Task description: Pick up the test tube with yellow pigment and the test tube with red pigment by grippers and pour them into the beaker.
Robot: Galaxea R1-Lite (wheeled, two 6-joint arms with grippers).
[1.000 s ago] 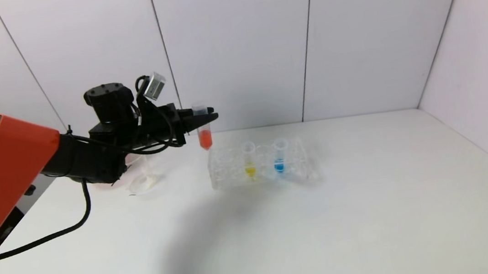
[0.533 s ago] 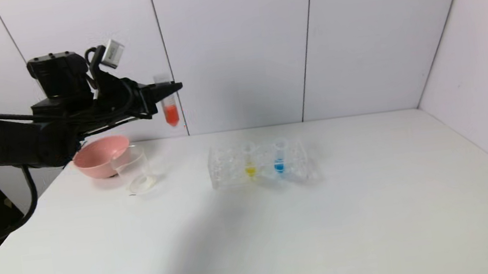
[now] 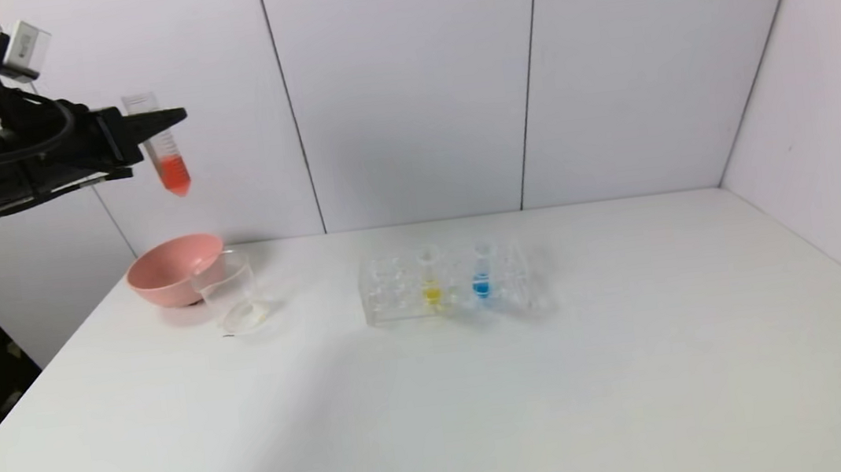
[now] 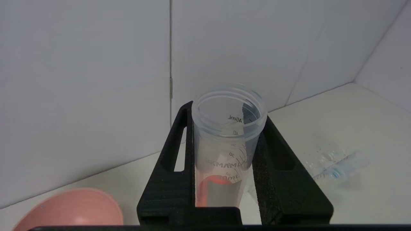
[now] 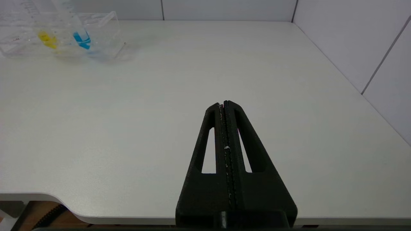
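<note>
my right end effector (image 5: pixel 224 106) hangs over the near edge of the white worktop (image 3: pixel 487 402) with its fingers pressed together and nothing between them. farther back, the test tube with yellow pigment (image 3: pixel 430 274) stands in the clear rack (image 3: pixel 446 284) beside the blue tube (image 3: pixel 480 267), and off to my left the beaker (image 3: pixel 231 293) sits just in front of the pink bowl (image 3: pixel 169 271). high above that bowl, well in front of the back wall, my left end effector (image 3: pixel 166 118) is clamped on the test tube with red pigment (image 3: pixel 161 145), held nearly upright with its open mouth up.

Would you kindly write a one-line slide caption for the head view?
Left hand holds the test tube with red pigment high above the pink bowl and beaker; the test tube with yellow pigment waits in the rack.
</note>
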